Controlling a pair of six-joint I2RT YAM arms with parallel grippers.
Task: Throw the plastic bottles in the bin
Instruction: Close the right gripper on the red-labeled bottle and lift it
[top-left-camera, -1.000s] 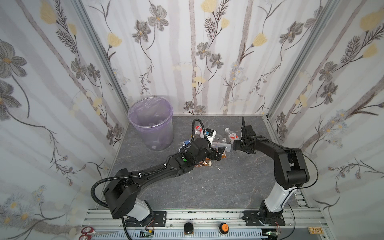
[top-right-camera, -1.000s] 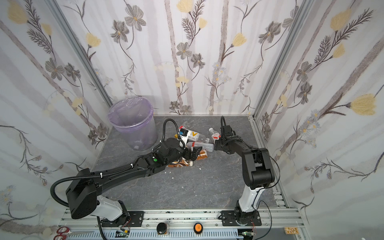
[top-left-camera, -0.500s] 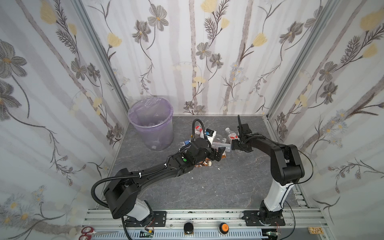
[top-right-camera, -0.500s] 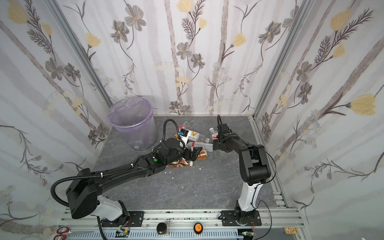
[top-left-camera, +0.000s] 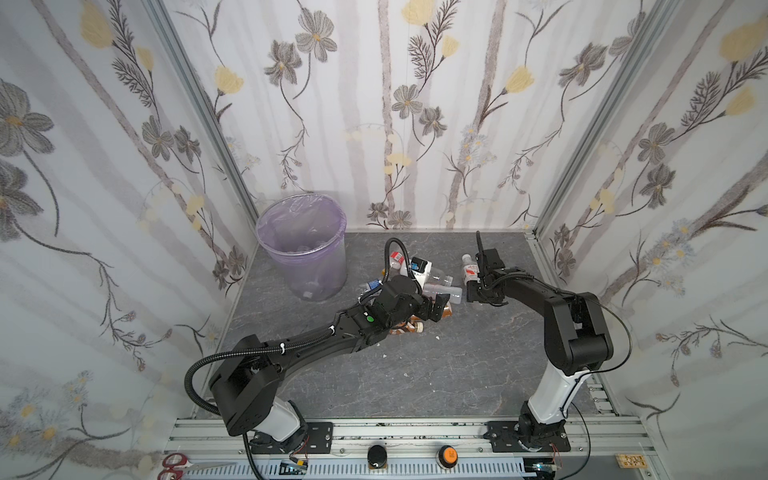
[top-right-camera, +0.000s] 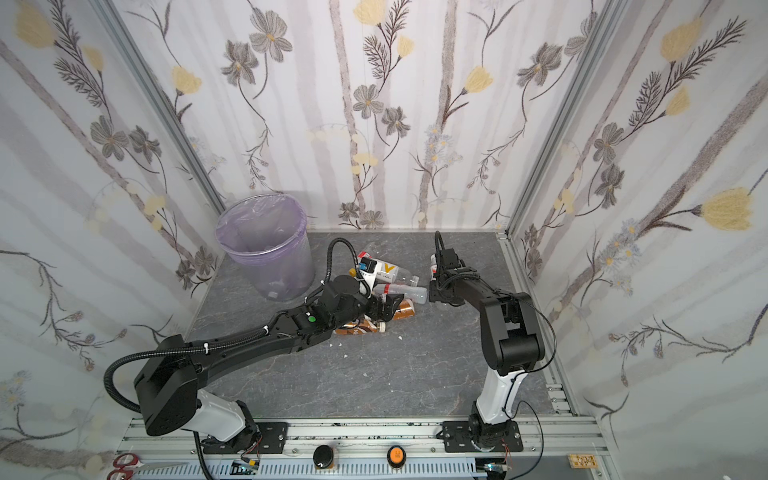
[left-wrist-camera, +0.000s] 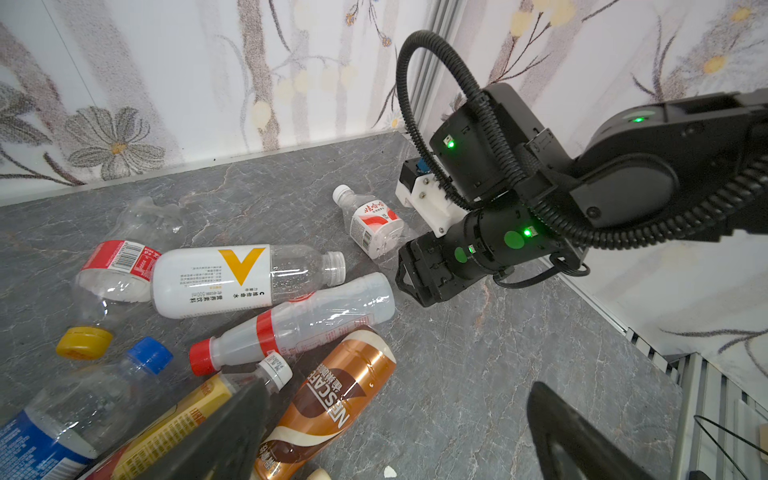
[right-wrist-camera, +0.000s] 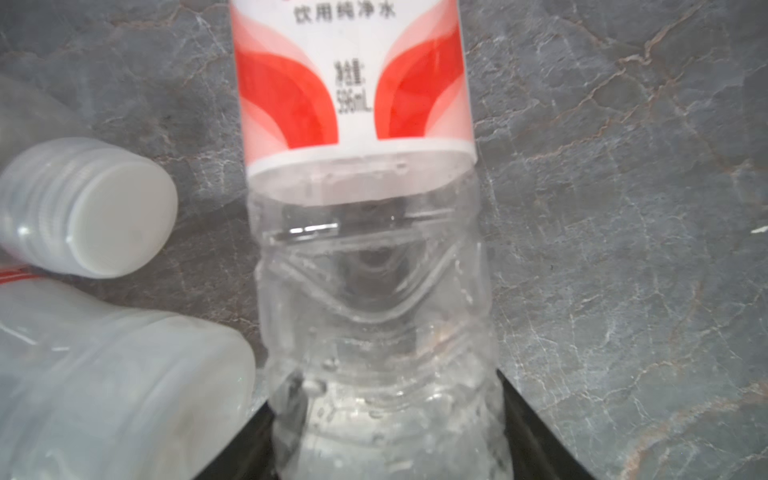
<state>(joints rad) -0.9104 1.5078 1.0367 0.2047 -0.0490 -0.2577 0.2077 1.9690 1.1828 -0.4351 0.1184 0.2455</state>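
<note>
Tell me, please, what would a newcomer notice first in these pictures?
A heap of plastic drink bottles lies in the middle of the grey stone-patterned table. A round translucent purple bin stands in the far left corner. The right hand straddles a clear bottle with a red-and-white label.

We see a matt grey, stone-veined tabletop (top-left-camera: 415, 374), a translucent purple plastic bin (top-left-camera: 320, 270) lined with thin crinkly clear film (top-left-camera: 301, 199), and glossy clear plastic bottles (left-wrist-camera: 316, 316). The red-labelled bottle (right-wrist-camera: 374, 291) is ribbed with a smooth printed sleeve; the coffee bottle (left-wrist-camera: 332, 399) wears shiny coppery wrap. The arm shells (top-left-camera: 307, 349) look matt black.
</note>
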